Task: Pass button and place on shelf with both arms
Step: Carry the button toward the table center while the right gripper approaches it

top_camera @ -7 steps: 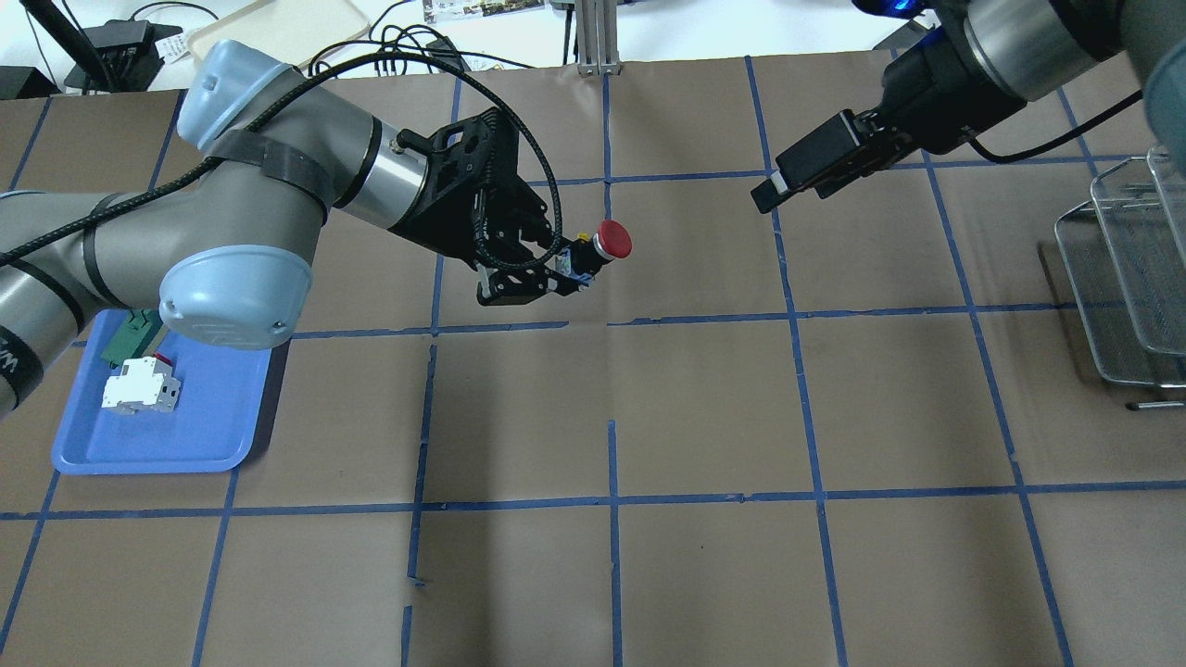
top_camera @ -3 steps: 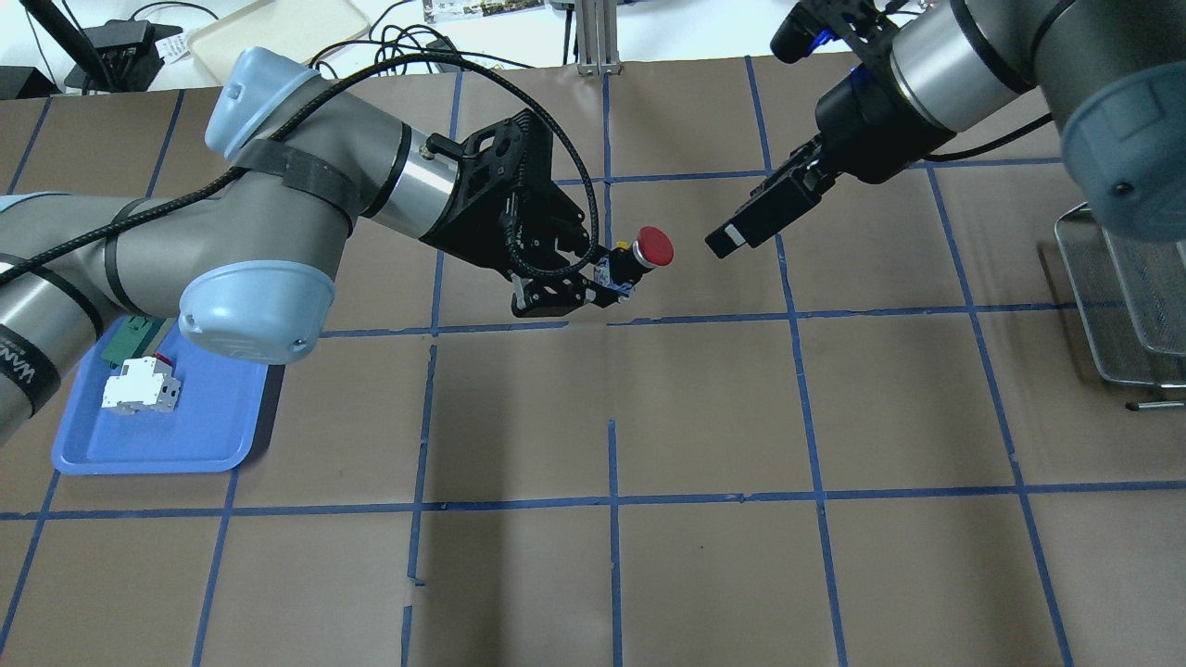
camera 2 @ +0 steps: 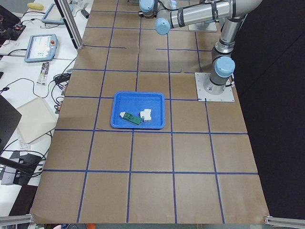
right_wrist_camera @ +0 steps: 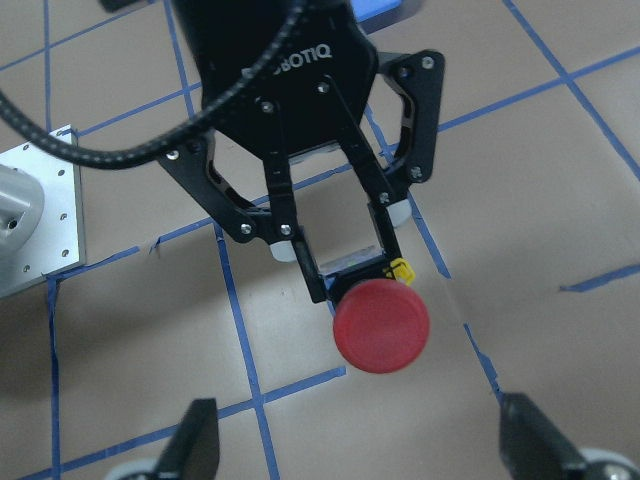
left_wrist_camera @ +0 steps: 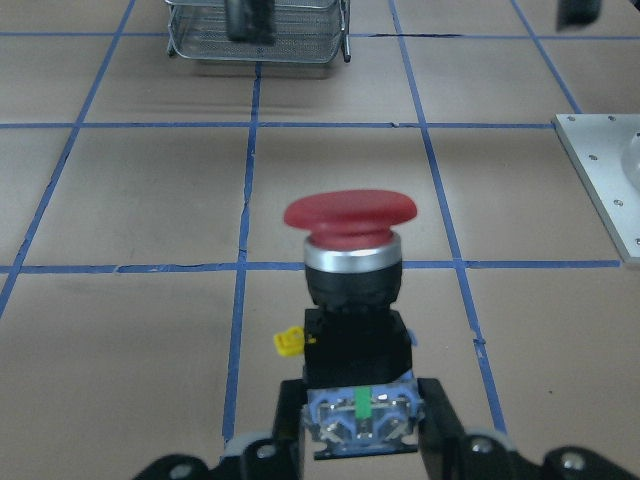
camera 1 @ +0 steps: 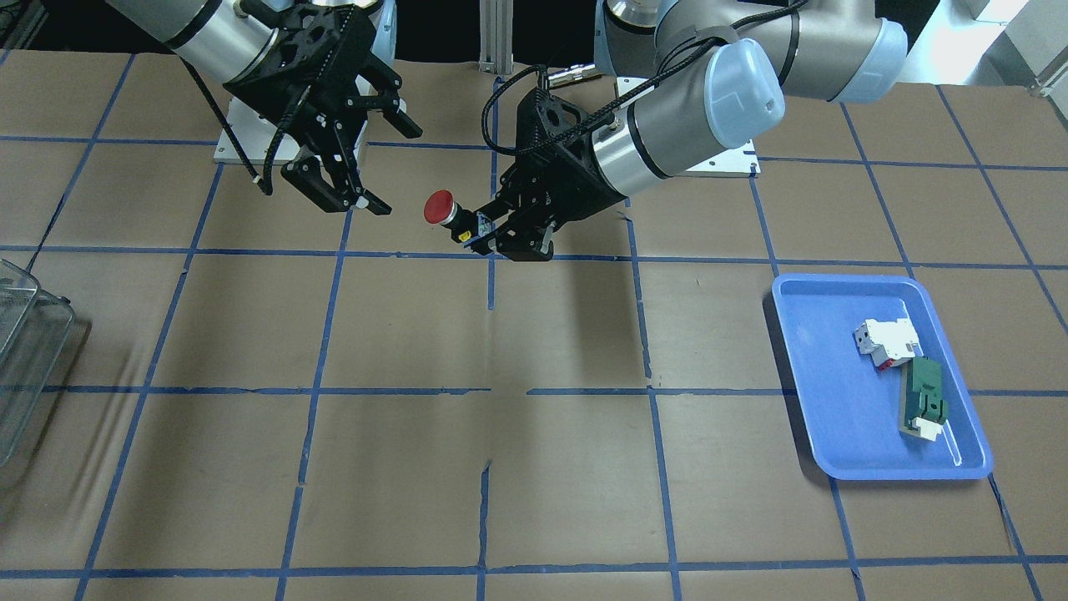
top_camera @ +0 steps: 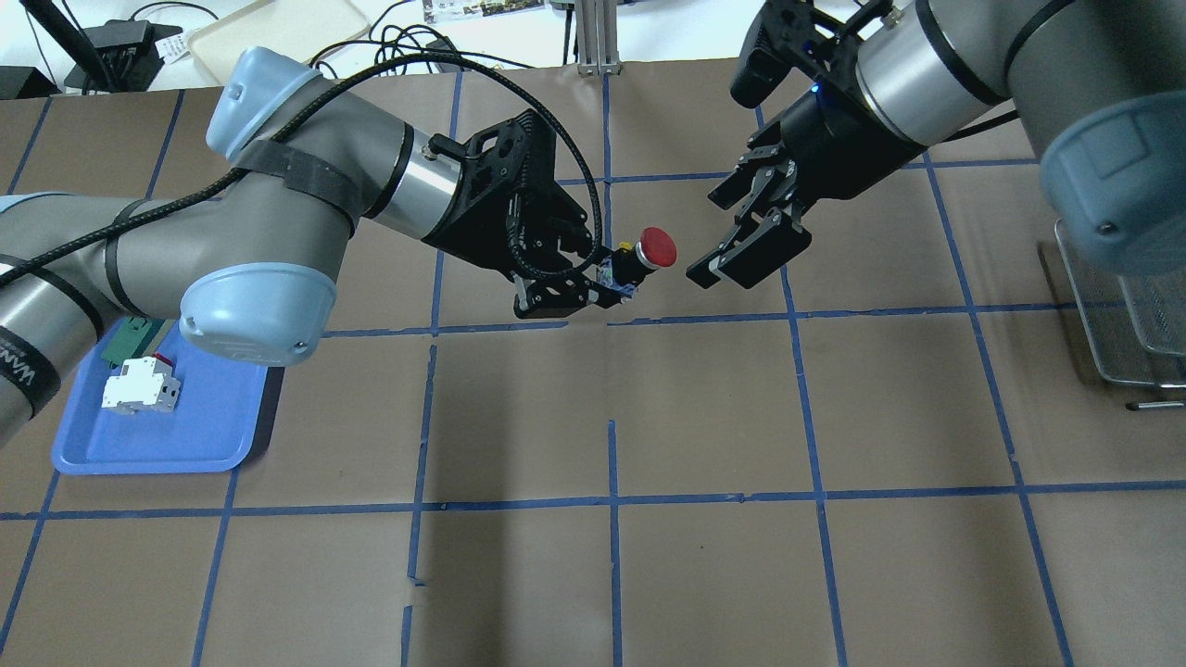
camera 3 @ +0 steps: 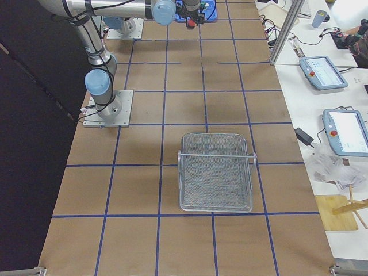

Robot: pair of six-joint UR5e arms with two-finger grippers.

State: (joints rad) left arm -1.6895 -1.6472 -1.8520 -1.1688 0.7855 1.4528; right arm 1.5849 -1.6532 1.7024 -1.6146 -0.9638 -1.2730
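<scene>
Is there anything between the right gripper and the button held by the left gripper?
Nothing visible. The right gripper is open and faces the red cap of the button, with only air between. The left gripper clamps its rear, outside that path.

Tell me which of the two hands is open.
The right hand: spread wide and empty, just short of the button, which the left hand holds clamped.

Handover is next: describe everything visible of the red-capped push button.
The red mushroom-capped push button has a silver collar, black cylindrical body and blue rear block with a yellow tab. It sits tilted cap-up off the table, rear clamped in the left gripper; the cap faces the open right gripper, which is apart from it.
</scene>
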